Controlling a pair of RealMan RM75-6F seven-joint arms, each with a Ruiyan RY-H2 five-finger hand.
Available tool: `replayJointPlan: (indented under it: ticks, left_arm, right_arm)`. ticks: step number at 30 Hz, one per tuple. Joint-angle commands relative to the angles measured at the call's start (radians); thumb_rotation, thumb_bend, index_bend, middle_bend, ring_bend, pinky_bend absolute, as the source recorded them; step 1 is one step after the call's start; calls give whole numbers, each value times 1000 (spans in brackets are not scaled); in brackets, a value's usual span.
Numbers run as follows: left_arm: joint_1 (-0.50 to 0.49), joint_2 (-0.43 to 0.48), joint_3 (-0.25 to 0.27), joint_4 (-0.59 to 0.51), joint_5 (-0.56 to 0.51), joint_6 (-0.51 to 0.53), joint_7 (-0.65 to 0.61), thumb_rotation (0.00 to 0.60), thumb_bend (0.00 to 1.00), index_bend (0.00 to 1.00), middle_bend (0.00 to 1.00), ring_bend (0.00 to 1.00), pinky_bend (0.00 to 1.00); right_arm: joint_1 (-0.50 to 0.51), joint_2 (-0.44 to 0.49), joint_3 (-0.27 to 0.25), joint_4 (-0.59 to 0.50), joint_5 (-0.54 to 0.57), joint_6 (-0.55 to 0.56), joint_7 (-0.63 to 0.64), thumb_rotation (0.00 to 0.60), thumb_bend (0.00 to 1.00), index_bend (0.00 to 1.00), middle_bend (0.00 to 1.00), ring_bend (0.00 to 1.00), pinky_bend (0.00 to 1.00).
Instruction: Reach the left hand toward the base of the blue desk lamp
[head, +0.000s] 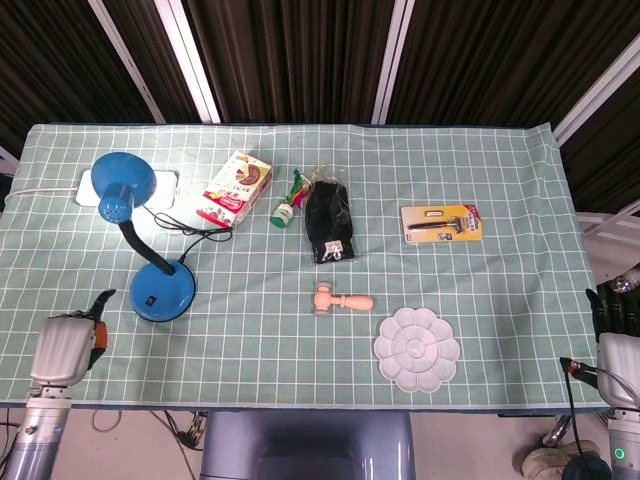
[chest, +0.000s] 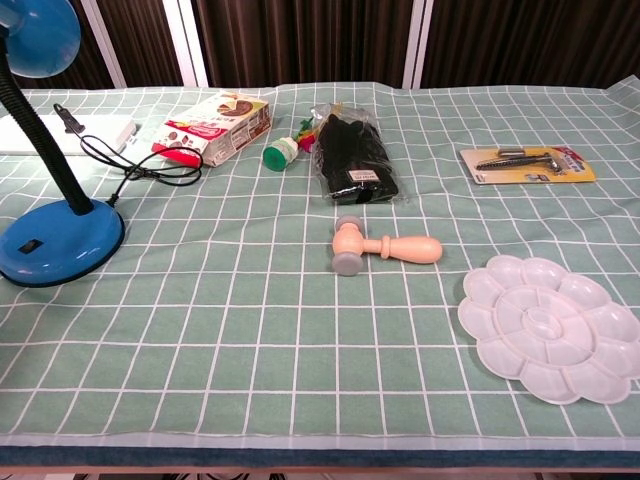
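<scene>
The blue desk lamp stands at the table's left, its round base (head: 162, 295) (chest: 60, 247) on the cloth and its shade (head: 120, 185) (chest: 40, 35) raised on a black gooseneck. A small switch shows on the base. My left hand (head: 65, 345) is over the table's front-left corner, left of the base and apart from it. Its grey back and its dark thumb with an orange patch show. My right hand (head: 618, 330) sits low beyond the table's right edge, mostly hidden. Neither hand appears in the chest view.
The lamp's black cord (chest: 130, 165) loops toward a white block (head: 160, 187). Behind lie a snack box (head: 235, 187), a green-capped tube (head: 286, 208) and a black packet (head: 328, 222). A wooden mallet (head: 340, 300), white palette (head: 416, 348) and carded razor (head: 441, 222) lie to the right.
</scene>
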Motion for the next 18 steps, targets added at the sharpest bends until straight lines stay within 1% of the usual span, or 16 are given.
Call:
replayJointPlan:
  ticks: [1,2,5,7,9,11,13,18]
  left_arm:
    - [59,130,-9,-129,23,70,-33,600,584,202,337,251,372]
    - [76,160,-8,-152,23,88,-87,600,578,201,315,219,343]
    - [97,205,3,-166,30,95,-165,600,556,195,246,124,280]
    - [107,236,14,-175,27,84,-204,600,542,186,211,76,236]
    - [108,263,22,-183,28,63,-236,600,521,168,150,26,176]
    - [108,284,28,-192,17,38,-257,600,503,149,103,2,118]
    - [105,300,28,-196,4,15,-262,600,492,134,70,0,64]
    - [94,313,10,-204,-49,-34,-274,600,475,117,49,0,51]
  right_arm:
    - [0,1,-1,0,-3,0,2,600,154,81,52,36,0]
    - [1,3,-2,0,-5,-2,3,600,154,81,52,36,0]
    - [2,6,-4,0,-8,-5,4,600,153,81,52,36,0]
    - [3,9,-6,-1,-10,-9,6,600,153,81,52,35,0]
    - [4,11,-7,-1,-13,-11,6,600,152,80,52,33,0]
    - [5,13,-9,-1,-18,-13,9,600,153,81,52,32,0]
    - [6,14,-10,1,-25,-10,13,600,153,81,52,32,0]
    - [6,13,-11,12,-45,0,24,600,153,81,52,32,0]
